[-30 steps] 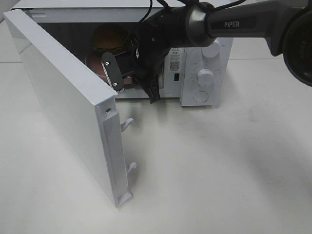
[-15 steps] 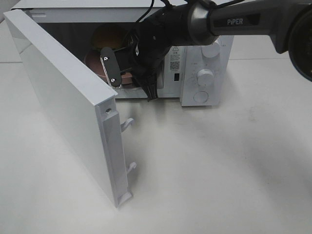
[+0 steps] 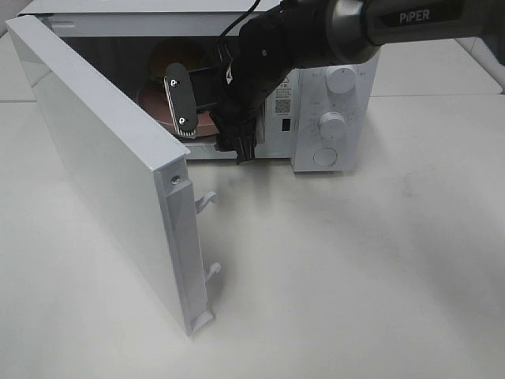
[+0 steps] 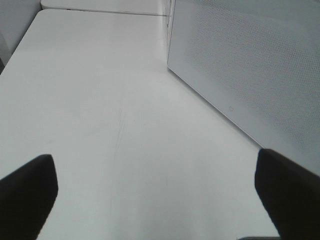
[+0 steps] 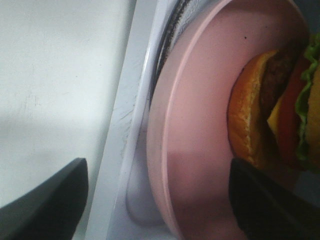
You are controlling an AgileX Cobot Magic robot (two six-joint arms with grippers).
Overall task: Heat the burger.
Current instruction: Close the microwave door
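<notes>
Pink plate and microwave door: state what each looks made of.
Pink plate: probably plastic or melamine; even colour, soft satin sheen, thin rounded rim; glazed ceramic possible. Microwave door: likely white moulded plastic, smooth semi-gloss, with moulded latch hooks; metal underneath cannot be ruled out.

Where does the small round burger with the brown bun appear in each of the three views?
Exterior high: the burger sits deep inside the white microwave, partly behind the right gripper.
Left wrist: not in it; only the microwave's open door and the white table show.
Right wrist: close up, on the round pink plate.
Shared landmark: the microwave, in all three.
</notes>
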